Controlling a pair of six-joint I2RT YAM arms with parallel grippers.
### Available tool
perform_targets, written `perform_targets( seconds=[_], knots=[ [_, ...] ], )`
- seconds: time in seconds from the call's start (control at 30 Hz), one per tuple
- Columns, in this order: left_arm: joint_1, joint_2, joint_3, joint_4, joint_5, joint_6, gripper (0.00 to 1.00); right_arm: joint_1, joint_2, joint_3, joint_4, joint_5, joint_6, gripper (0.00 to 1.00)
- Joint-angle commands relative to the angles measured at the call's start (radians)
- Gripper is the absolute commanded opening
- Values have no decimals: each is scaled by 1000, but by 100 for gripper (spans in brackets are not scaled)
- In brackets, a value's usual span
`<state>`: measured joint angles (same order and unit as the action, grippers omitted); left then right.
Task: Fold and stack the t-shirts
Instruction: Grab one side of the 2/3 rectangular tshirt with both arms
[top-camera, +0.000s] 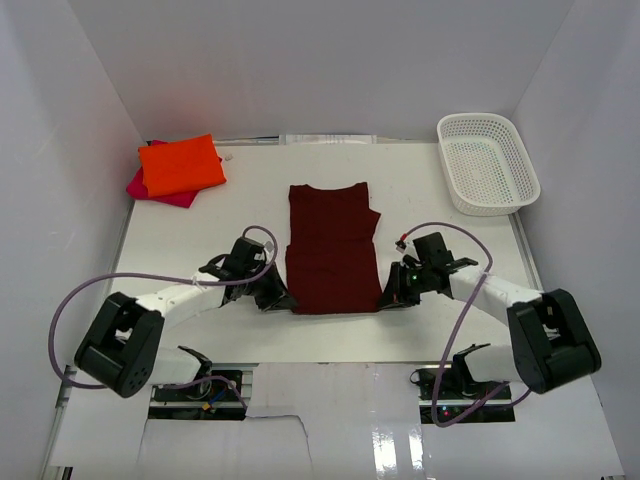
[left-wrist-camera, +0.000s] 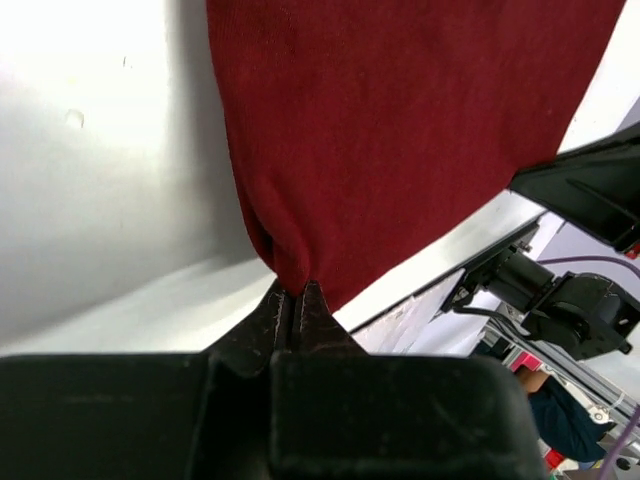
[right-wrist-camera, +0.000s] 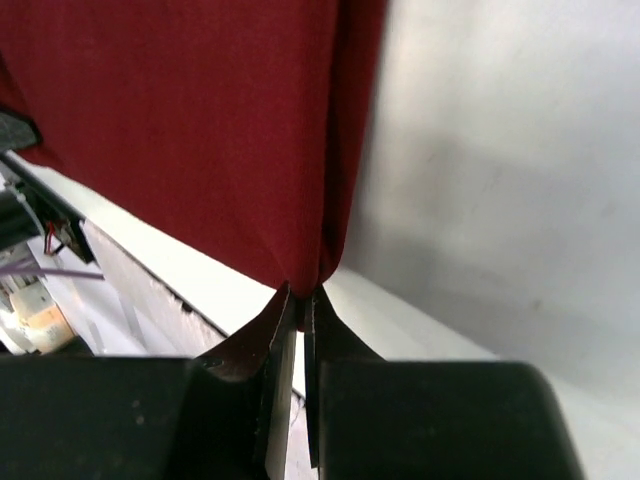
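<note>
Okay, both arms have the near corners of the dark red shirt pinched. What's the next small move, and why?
Probably lift both corners slightly, together, then carry them toward the collar end. The left gripper and right gripper each have their jaws shut on a near corner of the maroon t-shirt, which lies flat and long on the table, so a halving fold seems due.

Left tool (left-wrist-camera: 298, 292), right tool (right-wrist-camera: 301, 295): both tightly closed.

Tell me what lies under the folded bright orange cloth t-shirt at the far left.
Under the folded bright orange t-shirt lies a magenta-pink cloth t-shirt: only its left and near edges stick out. The rest is covered, so how it is folded cannot be seen.
</note>
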<state>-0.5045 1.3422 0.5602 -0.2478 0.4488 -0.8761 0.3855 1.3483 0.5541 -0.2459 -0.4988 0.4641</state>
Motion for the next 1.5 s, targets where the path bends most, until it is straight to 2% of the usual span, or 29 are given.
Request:
perform_targets(
  seconds=[0.0,0.13,0.4,0.93,1.23,1.47],
  knots=[
    [-5,-95,-22,-71,-33,-32,0,15,-101,-23,-73,-6,2,8],
    [-9,-147,-32,-96,-26,-41,0,24,-184,-19,-153,-4,-1,8],
    [-11,-186,12,-171,-12,-23,0,29,-232,29,-214,-15,-4,8],
    [7,-147,233,-277,21,-6,0,26,-192,239,-297,-73,-35,8],
    [95,-124,354,-331,30,43,0,18,-129,366,-326,-83,-56,8],
    [156,-5,426,-288,53,88,0,-10,-40,473,-331,-75,-91,8]
  ],
)
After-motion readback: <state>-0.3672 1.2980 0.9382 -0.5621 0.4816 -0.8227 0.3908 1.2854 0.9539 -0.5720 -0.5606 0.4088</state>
